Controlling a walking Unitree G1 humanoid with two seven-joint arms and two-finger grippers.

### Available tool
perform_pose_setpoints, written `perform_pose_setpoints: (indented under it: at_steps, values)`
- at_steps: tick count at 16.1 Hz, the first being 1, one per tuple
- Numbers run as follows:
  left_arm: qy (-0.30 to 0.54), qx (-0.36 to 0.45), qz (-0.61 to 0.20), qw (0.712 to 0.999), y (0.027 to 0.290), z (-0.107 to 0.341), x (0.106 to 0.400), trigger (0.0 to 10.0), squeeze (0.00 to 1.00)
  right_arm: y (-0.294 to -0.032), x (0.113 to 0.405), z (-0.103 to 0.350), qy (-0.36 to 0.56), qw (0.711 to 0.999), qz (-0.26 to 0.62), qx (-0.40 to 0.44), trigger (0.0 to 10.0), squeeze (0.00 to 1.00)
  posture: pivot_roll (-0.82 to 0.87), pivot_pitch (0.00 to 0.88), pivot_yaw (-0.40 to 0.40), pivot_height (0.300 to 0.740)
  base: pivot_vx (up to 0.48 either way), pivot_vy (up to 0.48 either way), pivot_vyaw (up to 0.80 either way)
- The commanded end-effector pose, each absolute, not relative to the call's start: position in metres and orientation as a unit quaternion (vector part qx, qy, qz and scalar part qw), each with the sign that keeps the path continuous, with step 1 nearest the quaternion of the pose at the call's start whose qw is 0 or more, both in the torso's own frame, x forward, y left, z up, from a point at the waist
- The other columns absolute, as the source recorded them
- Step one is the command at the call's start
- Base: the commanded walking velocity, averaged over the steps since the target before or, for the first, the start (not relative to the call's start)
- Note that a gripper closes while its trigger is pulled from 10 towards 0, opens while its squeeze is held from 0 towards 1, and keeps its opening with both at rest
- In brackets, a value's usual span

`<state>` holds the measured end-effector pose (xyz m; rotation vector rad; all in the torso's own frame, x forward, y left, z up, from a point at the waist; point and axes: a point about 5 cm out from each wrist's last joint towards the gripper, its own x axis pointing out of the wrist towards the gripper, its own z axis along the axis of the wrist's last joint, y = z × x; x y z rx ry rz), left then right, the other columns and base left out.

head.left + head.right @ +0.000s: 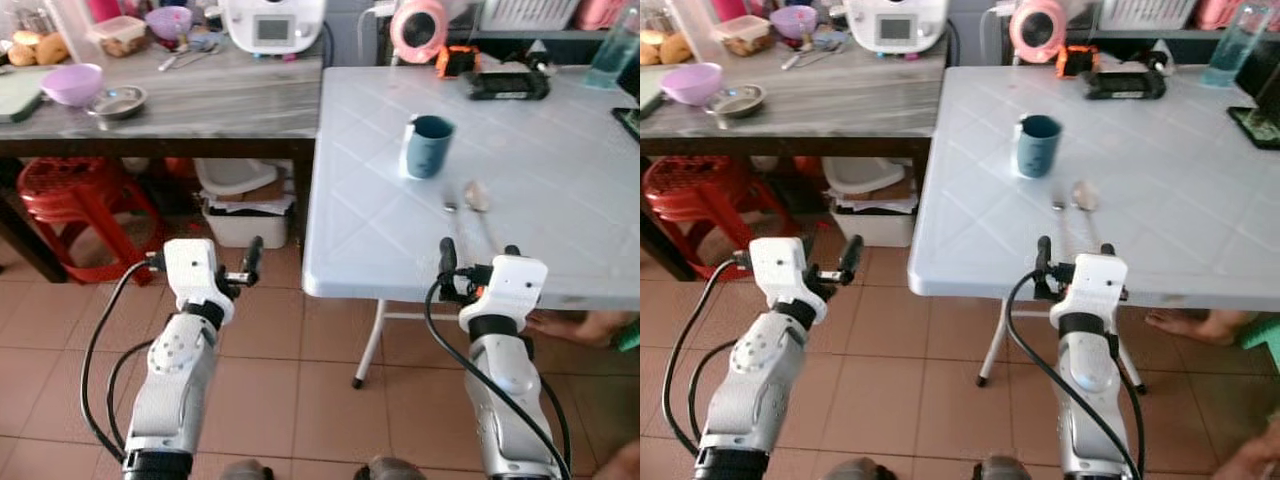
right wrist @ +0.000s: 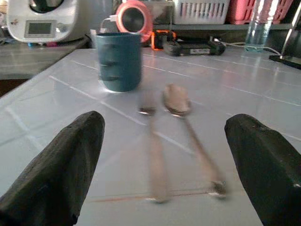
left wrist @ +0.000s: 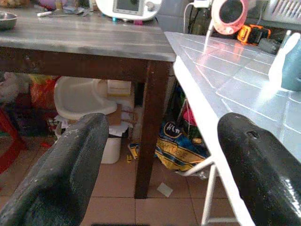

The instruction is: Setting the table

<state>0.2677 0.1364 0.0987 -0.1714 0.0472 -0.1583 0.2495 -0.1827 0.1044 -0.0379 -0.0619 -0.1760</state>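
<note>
Right end effector (image 1: pixel 478 262) is wide open at the white desk (image 1: pixel 560 180) edge, fork (image 2: pixel 153 141) and spoon (image 2: pixel 186 117) lying side by side ahead, teal cup (image 1: pixel 430 146) beyond. Left end effector (image 1: pixel 250 262) hangs open over floor. I reckon grabbing one utensil could nudge the other.

The near half of the white plastic folding table (image 1: pixel 560 200) lay mostly bare, with only a metal fork (image 2: pixel 153 146) and metal spoon (image 2: pixel 188 122) side by side ahead of the spread right gripper (image 1: pixel 478 262). Behind them stood a dark teal mug (image 1: pixel 430 146). Clutter lined the far edge. The spread left gripper (image 1: pixel 248 262) hung over open tiled floor (image 1: pixel 280 380), beside the table's corner.
</note>
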Motion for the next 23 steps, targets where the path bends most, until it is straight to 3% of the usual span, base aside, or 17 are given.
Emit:
perform_pose_setpoints:
  at_steps: [1,5,20,23]
  values:
    - [0.022,-0.086,-0.086,0.992,0.1326,0.1016,0.2678,10.0,0.00,-0.1852,0.2503,0.1082,-0.035,0.995,-0.091,-0.023,10.0,0.00,-0.03,0.000,0.067,0.740,0.000,-0.446,0.00]
    - [0.021,-0.086,-0.086,0.992,0.1328,0.1021,0.2679,10.0,0.00,-0.1846,0.2505,0.1083,-0.035,0.995,-0.090,-0.023,10.0,0.00,-0.03,0.000,0.067,0.740,0.000,-0.411,0.00]
    - [0.005,-0.094,-0.102,0.990,0.1308,0.1067,0.2663,10.0,0.00,-0.1826,0.2509,0.1105,-0.038,0.996,-0.072,-0.029,10.0,0.00,-0.03,0.000,0.064,0.740,0.000,0.000,0.00]
    - [0.000,-0.099,-0.113,0.989,0.1291,0.1079,0.2650,10.0,0.00,-0.1829,0.2512,0.1103,-0.038,0.996,-0.076,-0.025,10.0,0.00,-0.03,0.000,0.066,0.740,0.331,0.000,0.00]
